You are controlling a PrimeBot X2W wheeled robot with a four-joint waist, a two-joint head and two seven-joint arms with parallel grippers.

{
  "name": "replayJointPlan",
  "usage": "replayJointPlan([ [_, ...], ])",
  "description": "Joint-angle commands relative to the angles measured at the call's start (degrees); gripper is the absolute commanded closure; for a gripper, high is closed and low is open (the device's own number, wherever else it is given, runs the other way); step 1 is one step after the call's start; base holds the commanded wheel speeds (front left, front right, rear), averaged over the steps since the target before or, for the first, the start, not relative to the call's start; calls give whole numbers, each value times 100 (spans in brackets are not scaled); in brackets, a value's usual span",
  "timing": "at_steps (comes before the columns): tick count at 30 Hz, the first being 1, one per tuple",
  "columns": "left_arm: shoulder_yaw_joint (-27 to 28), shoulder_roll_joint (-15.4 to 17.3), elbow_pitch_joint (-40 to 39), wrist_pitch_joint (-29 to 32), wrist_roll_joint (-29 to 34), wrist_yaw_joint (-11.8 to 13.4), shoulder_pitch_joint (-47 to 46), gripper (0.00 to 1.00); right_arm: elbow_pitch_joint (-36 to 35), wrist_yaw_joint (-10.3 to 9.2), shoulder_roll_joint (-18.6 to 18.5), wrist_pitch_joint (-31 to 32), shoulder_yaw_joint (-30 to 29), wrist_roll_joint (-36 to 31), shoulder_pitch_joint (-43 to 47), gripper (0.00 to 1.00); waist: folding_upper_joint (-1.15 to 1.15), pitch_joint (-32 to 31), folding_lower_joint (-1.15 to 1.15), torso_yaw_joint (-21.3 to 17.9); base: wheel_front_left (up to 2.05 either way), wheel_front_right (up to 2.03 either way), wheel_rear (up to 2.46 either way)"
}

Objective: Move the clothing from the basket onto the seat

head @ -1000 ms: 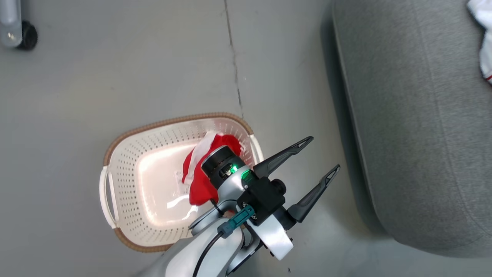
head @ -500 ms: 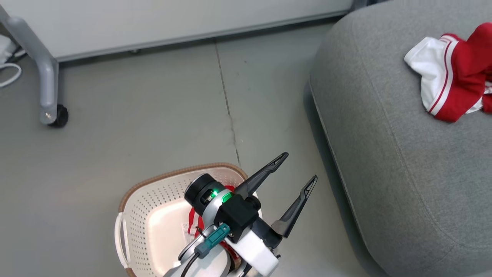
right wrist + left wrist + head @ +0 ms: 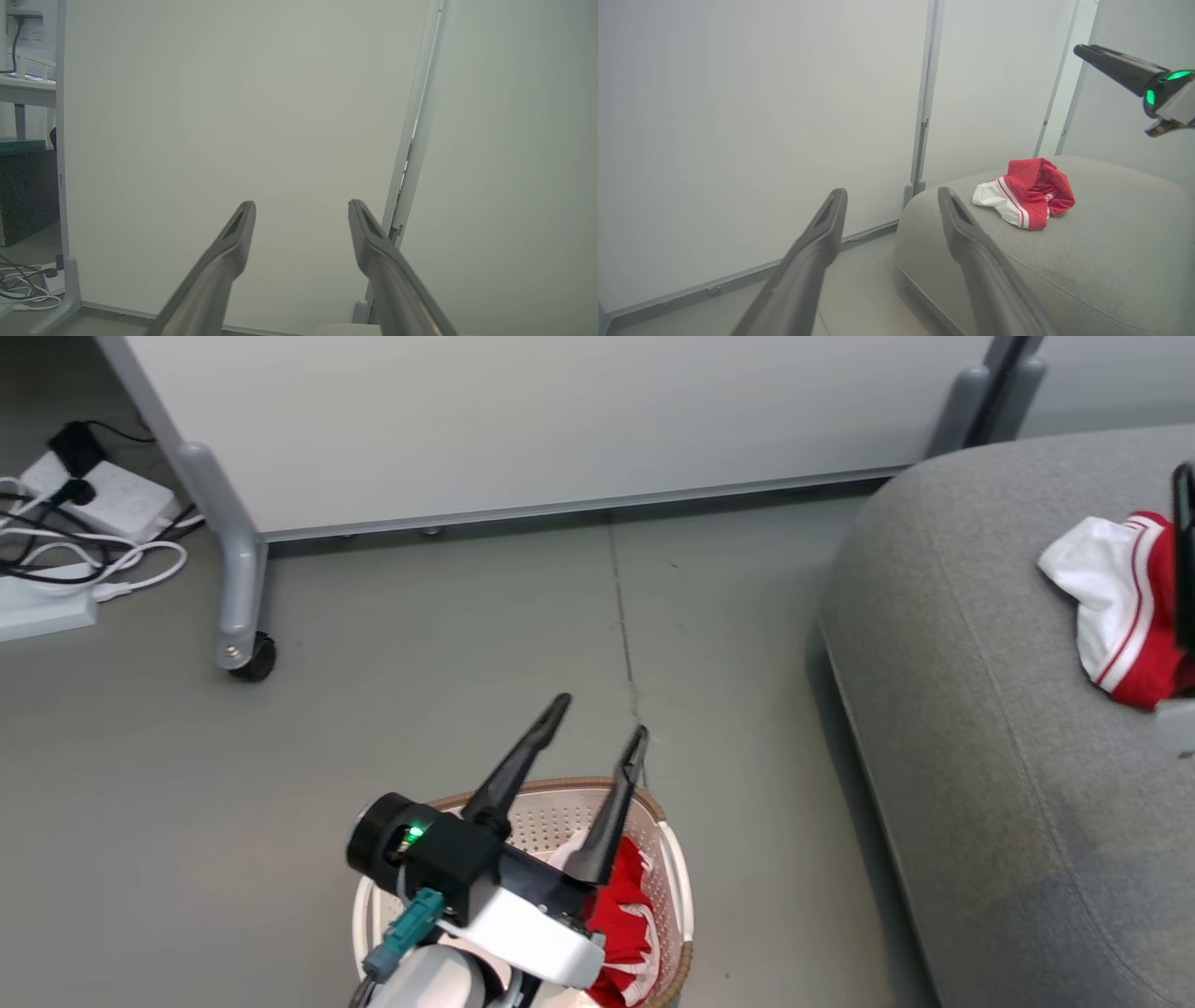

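Note:
The cream basket [image 3: 546, 821] with its brown rim sits on the floor at the bottom of the head view, and red clothing [image 3: 621, 915] with striped trim lies in its right half. My left gripper [image 3: 600, 717] hovers above the basket, open and holding nothing, fingers pointing away toward the partition. A second red and white garment [image 3: 1120, 607] lies on the grey seat [image 3: 980, 756] at the right; the left wrist view shows the garment [image 3: 1024, 196] on the seat [image 3: 1087, 252] too. My right gripper [image 3: 301, 207] is open, raised above the seat.
A pale wheeled partition panel [image 3: 560, 420] runs along the back, one castor [image 3: 250, 658] on the floor at the left. A power strip with cables [image 3: 84, 523] lies at the far left. Bare grey floor separates basket and seat.
The head camera has tilted up, bringing the partition and the garment on the seat into view. My left gripper has swung from pointing right to pointing away, still open above the basket.

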Motion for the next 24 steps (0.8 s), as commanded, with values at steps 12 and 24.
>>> replayJointPlan([
  [12, 1189, 18, -123, 1, 131, 424, 538, 0, -1029, -1, 1294, -10, -248, -636, 1600, 0, 0, -281, 0, 701, 0, 0, 0],
  [24, 1644, 22, 218, 0, 69, 370, 893, 0, -1169, -1, 1821, -10, -204, -1173, 2494, 0, 0, -363, 0, 850, 0, 0, 0],
])
